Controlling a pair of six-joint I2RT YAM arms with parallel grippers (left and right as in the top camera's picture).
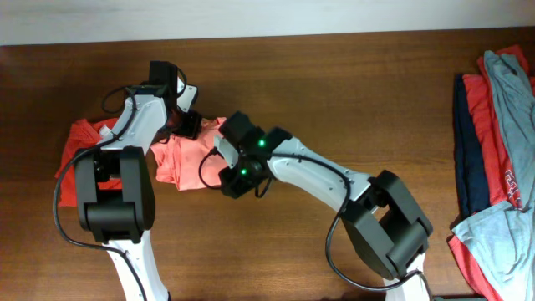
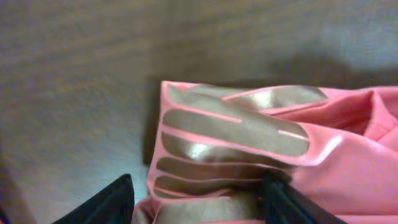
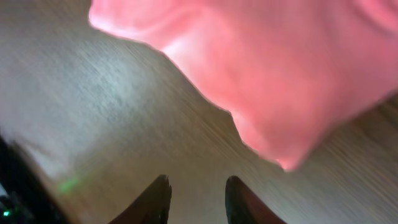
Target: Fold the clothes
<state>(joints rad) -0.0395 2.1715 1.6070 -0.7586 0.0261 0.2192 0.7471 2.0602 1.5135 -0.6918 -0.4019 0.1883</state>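
So both arms are bunched up over the salmon-pink T-shirt [image 1: 177, 159], which is lying crumpled on the left half of the wooden table [image 1: 334, 75]. A separate red garment lies further left, by the left arm.

The left gripper [image 1: 188, 124] is at the shirt's far edge. From its own camera you can see the fingers [image 2: 109, 204] spread wide, with a folded-over lump of the shirt [image 2: 348, 155] sitting between them. That lump is the part with the striped chest print [image 2: 230, 134], tan-ish shiny bars on pink. The right-hand finger is up against the cloth. On the other side I honestly can't tell if it's touching. It looks like spread jaws around the fabric, not a pinch.

The right gripper [image 1: 216, 164] is at the shirt's right-hand edge, just beside the left one. Its wrist view is pretty blurry, but the two fingertips [image 3: 155, 198] have a smallish gap between them and only bare table shows through, so nothing is in them. The pink cloth [image 3: 280, 68] fills the upper part of that view, beyond the fingertips and apart from them.

Way over at the right edge of the table there's a pile of other shirts [image 1: 493, 125] in red, navy and grey-blue, well apart from both arms.
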